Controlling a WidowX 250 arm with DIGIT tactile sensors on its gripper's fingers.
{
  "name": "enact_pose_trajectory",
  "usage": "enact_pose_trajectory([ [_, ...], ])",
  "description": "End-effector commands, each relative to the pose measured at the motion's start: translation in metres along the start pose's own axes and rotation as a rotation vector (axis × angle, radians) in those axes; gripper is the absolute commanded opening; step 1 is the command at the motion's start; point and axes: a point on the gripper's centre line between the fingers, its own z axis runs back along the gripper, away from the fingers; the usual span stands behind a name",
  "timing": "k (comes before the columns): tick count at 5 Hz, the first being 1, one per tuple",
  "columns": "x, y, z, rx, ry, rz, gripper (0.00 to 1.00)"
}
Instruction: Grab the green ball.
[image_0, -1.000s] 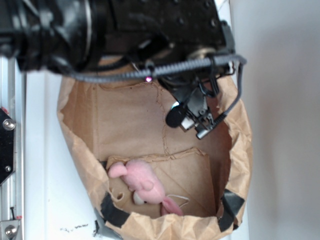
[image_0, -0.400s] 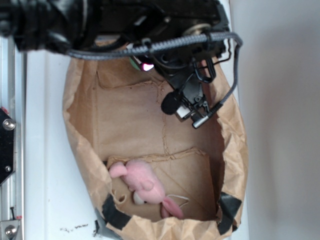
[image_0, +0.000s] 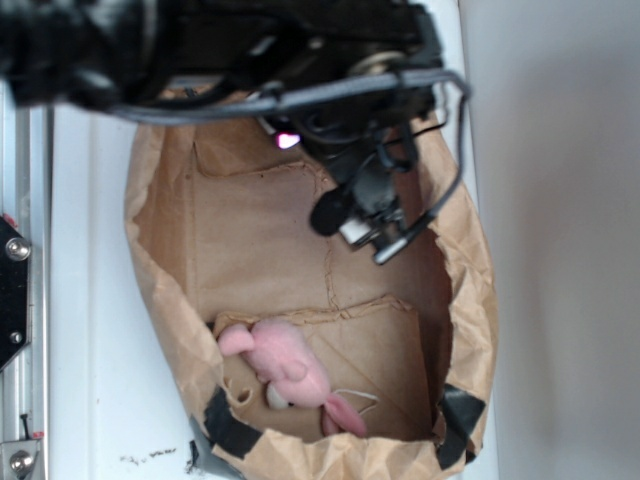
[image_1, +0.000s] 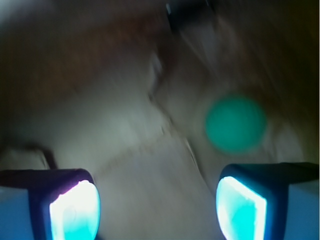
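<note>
Green ball (image_1: 235, 124) beyond tool (image_1: 157, 210), fingers wide apart, nothing held

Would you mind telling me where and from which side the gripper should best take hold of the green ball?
Grip the green ball across its middle, coming straight on along the wrist camera's line of sight. It looks round, so probably any width suits; no handle or edge shows. In the blurred wrist view it sits right of centre, above the right finger, so the open gripper likely needs shifting right to straddle it.
</note>
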Motion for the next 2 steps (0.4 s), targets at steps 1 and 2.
enact_pose_trajectory([
  [1,-0.0330,0.0148,0.0367,-0.089,-0.080,0.068,1.00],
  [2,-0.0255,0.0144,0.0308,-0.099,-0.082,0.196,1.00],
])
